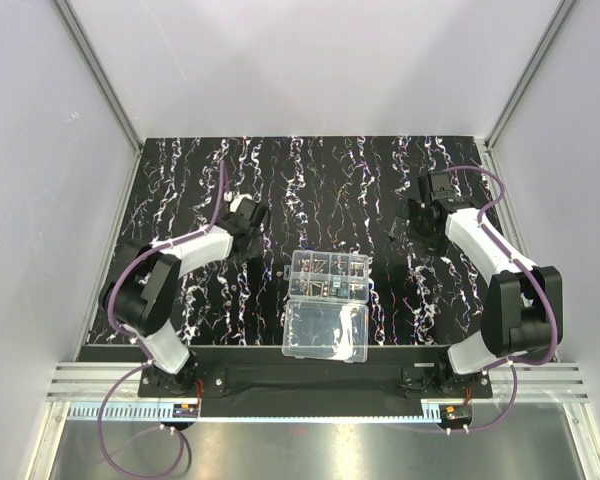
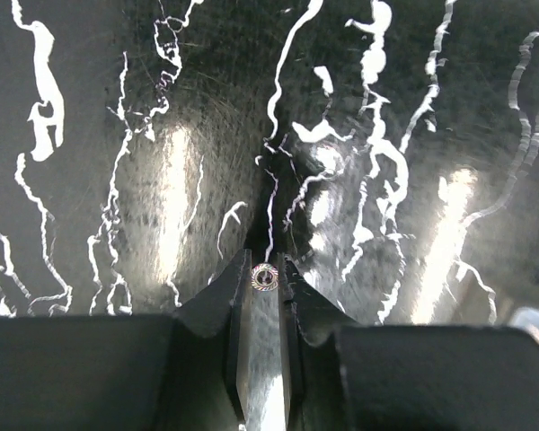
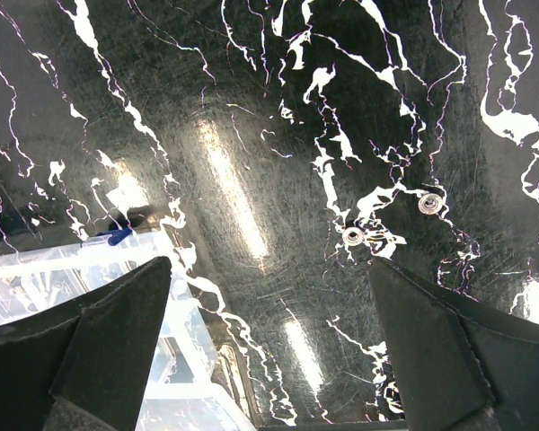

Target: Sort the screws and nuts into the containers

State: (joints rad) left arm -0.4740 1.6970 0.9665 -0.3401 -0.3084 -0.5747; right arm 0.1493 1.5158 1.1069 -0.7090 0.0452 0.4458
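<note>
Over the black, white-streaked mat (image 1: 180, 170), through the top camera, I am watching the clear organizer box (image 1: 328, 276) lying open near the middle. Its divided cells are holding small bits that I cannot tell apart from here, and its plain lid (image 1: 325, 332) is lying flat at 6 o'clock of them. The left gripper (image 1: 250, 232) is hanging low over the mat at about 10 o'clock of the box and apart from it, while the right gripper (image 1: 405, 225) is hovering at about 2 o'clock, also apart from it. Through the left wrist camera I am seeing the two dark fingertips (image 2: 238, 301) standing almost together and pinching a tiny silvery nut (image 2: 265, 277) between them. The nut is sitting right at the tips, just below the centre of the view, with only streaked mat stretching away toward 12 o'clock. Through the right wrist camera I am seeing the fingers (image 3: 117, 332) spread wide at 8 and 4 o'clock, gripping nothing. Two nuts (image 3: 353, 235) are lying loose on the mat at about 3 o'clock of centre, near each other but not touching, and a corner of the organizer box is showing at 8 o'clock, partly behind one finger.
</note>
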